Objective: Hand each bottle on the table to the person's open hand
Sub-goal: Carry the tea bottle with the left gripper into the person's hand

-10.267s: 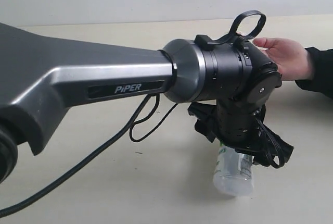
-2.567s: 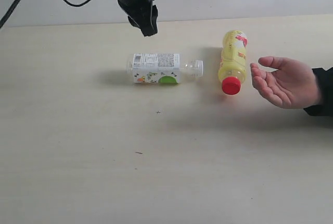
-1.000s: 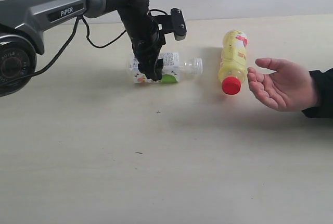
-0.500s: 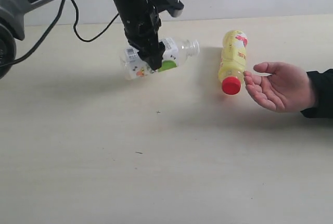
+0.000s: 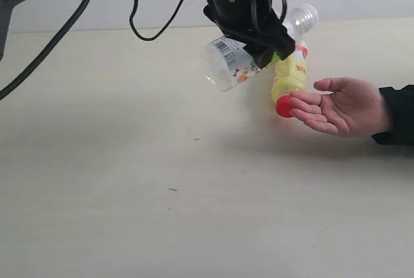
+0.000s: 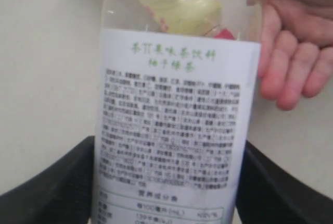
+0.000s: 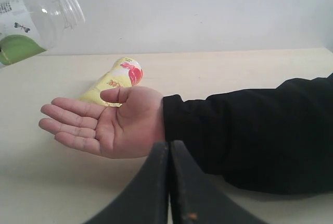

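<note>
Clear plastic, white-green label: the small bottle (image 5: pixel 226 64) is in the left gripper (image 5: pixel 265 48), clamped across its labelled body with the jaws set wide around it. It hangs clear of the table (image 5: pixel 194 200), tilted. In the exterior view its base is low toward the left and its neck high toward the right. The neck end looks uncapped. In the left wrist view the small bottle (image 6: pixel 174 125) fills the frame, with a black finger (image 6: pixel 49 187) on each side of it and the person's open hand (image 6: pixel 291 52) beyond its neck end.

The person's open hand (image 5: pixel 343 106) is on the right of the exterior view, low over the table, palm up, black sleeve (image 5: pixel 398 113) at the wrist. The small bottle is near it, up and left of the fingertips in that view, not touching.

The yellow bottle (image 5: pixel 289 77) lies on its side on the table, red cap (image 5: pixel 283 106) just beside the fingertips; contact cannot be told. The held bottle overlaps its far end in the exterior view.

Right gripper (image 7: pixel 169 151): jaws pressed together, nothing between them, well above the table, just in front of the black sleeve (image 7: pixel 250 130). Its camera shows the person's open hand (image 7: pixel 109 125) palm up, the yellow bottle (image 7: pixel 112 84) lying behind it, and the small bottle (image 7: pixel 36 26) in the air beyond the fingertips.
</note>
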You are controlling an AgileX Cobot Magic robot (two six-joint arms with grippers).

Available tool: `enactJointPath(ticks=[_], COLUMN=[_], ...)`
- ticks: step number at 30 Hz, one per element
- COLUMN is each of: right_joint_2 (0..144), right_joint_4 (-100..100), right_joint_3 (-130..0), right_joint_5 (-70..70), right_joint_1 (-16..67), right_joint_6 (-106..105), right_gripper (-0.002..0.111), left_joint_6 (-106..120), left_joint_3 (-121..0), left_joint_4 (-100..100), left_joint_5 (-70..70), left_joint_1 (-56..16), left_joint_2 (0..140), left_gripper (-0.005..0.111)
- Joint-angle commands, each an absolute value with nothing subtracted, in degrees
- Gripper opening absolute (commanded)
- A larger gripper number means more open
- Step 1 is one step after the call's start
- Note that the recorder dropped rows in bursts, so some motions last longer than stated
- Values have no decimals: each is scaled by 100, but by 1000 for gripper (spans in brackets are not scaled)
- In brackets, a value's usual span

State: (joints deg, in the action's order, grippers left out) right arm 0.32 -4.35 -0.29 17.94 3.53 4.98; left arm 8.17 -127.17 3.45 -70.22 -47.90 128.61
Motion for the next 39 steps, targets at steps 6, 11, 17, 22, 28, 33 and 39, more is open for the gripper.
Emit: enactJointPath(ticks=[6, 11, 17, 22, 28, 33, 39], right_joint_2=[0, 0, 0, 0, 0, 0, 0], right_joint_4=[-446, -446, -446, -446, -446, -446, -446], right_joint_3=[0, 0, 0, 0, 0, 0, 0], right_joint_5=[1760, 1760, 1760, 1760, 1760, 1760, 1760], right_joint_1=[332, 332, 332, 332, 332, 332, 332], right_joint_6=[469, 469, 469, 469, 469, 469, 469], right_gripper=[0, 0, 0, 0, 0, 0, 0], left_joint_6=[-1400, -1826, -2724, -3500, -3775, -3757, -4441], left_joint_3=[-12713, -12713, -12713, -12713, -12713, -12713, -12713], left_joint_4=[368, 54, 93, 143, -327, -365, -510], left_joint_5=[-6996, -6996, -6996, -6996, -6064, -5010, -4873], left_joint_1=[-5418, -5757, -6024, -6048, -6048, -6034, -5796], left_joint_2=[12641, 12652, 12652, 12662, 12758, 12860, 13194], left_gripper=[0, 0, 0, 0, 0, 0, 0])
